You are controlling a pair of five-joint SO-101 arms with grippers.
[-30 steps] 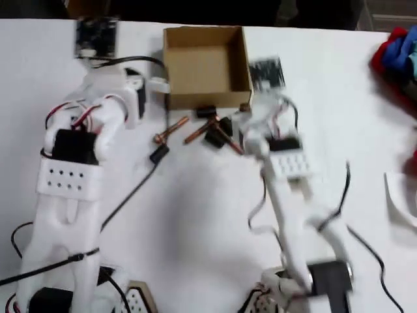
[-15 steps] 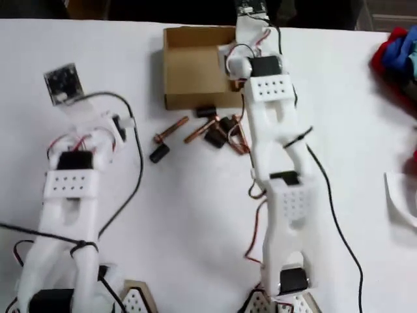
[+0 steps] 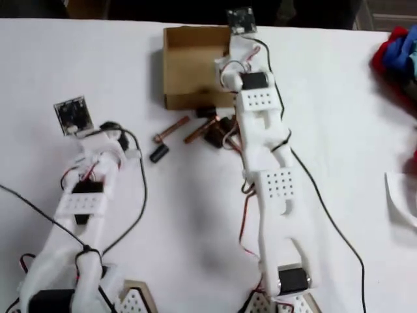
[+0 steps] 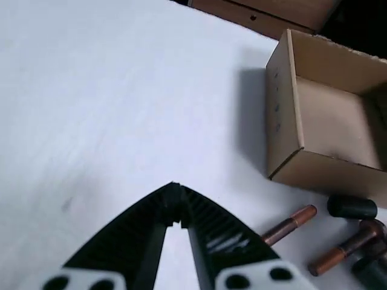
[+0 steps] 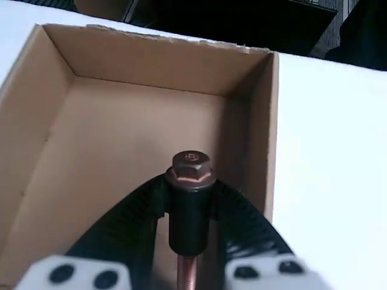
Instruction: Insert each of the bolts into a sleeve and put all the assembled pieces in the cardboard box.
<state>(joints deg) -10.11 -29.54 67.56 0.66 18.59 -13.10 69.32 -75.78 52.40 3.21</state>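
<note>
The white bench [image 3: 195,222] is carrying everything. The right arm [image 3: 273,189] is lying stretched toward 12 o'clock, with its wrist hanging over the 3 o'clock half of the cardboard box [image 3: 189,68]. The left arm [image 3: 81,202] is sitting folded back at about 8 o'clock, well apart from the box. The left jaws are resting closed on nothing, tips touching, above bare bench.

The unassembled parts are lying just off the box's 6 o'clock side. There is a bare bolt [image 3: 171,129], a black sleeve [image 3: 159,154] at its 7 o'clock, and a cluster of further parts [image 3: 215,132] partly hidden by the right arm. The right jaws are gripping one sleeved bolt [image 5: 190,199] by its black sleeve. Its hex head is pointing up and its copper shank is showing below, above the box floor and near one wall.

The step in hand is looking like the drop into the box. Doing it well means lowering the piece close to the floor before letting go, so it is not bouncing or shedding its sleeve. It also means keeping the jaws clear of the near wall while they are spreading. Afterwards the arm should be lifting straight up, so it is not dragging the light box across the bench toward the loose parts.
</note>
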